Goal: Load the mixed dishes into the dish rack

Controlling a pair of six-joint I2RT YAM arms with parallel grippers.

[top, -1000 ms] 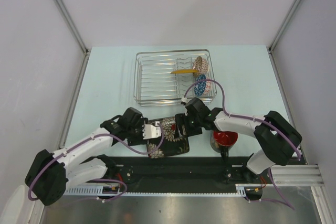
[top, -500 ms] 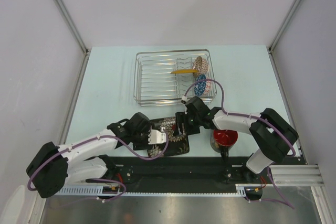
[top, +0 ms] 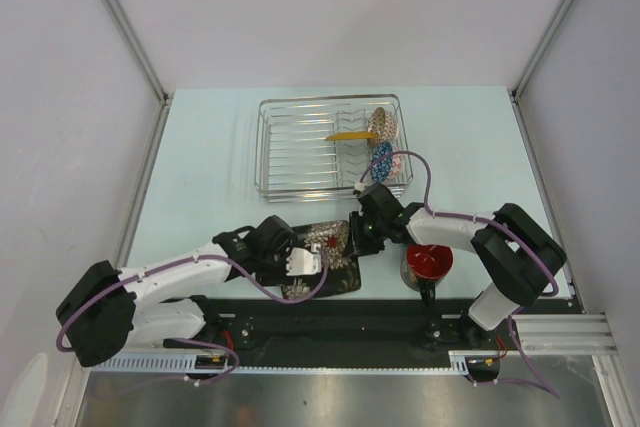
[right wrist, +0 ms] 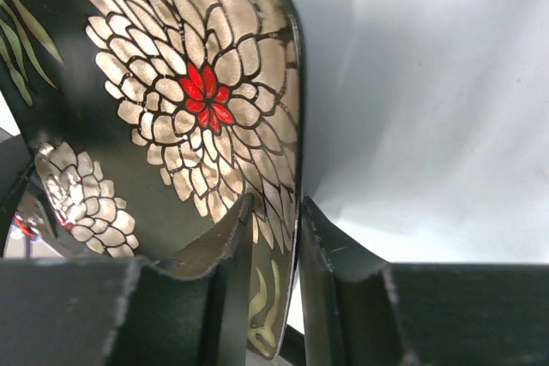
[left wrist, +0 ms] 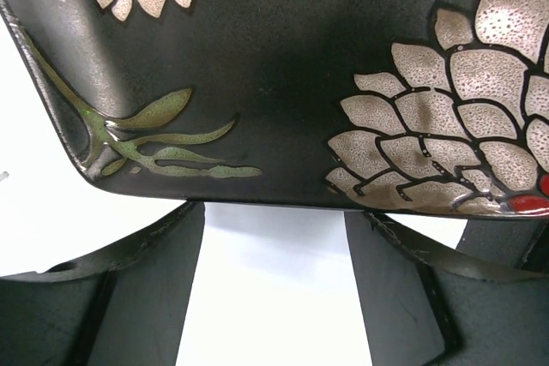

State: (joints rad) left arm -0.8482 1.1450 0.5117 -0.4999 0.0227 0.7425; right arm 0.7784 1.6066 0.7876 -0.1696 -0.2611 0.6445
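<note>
The square black plate (top: 322, 259), patterned with pale flowers, sits flat at the table's near edge. My right gripper (top: 356, 240) is shut on that right rim; in the right wrist view the plate (right wrist: 171, 109) lies flat with one of my fingers (right wrist: 230, 250) on its face and the other outside its rim. My left gripper (top: 306, 263) is open at the plate's left edge, and in the left wrist view the plate's rim (left wrist: 274, 83) lies across my fingertips (left wrist: 167, 242). The dish rack (top: 300, 152) holds a speckled bowl (top: 382, 124) and a blue cup (top: 381, 161) on edge.
A dark mug with a red inside (top: 428, 263) stands just in front of my right arm, near the front edge. A yellow item (top: 348, 134) lies in the rack beside the bowl. White walls close the table in on the left, the back and the right.
My right gripper has closed on the plate's right rim and the plate has stayed flat. My left gripper has slid right, further in against the plate's left edge.
</note>
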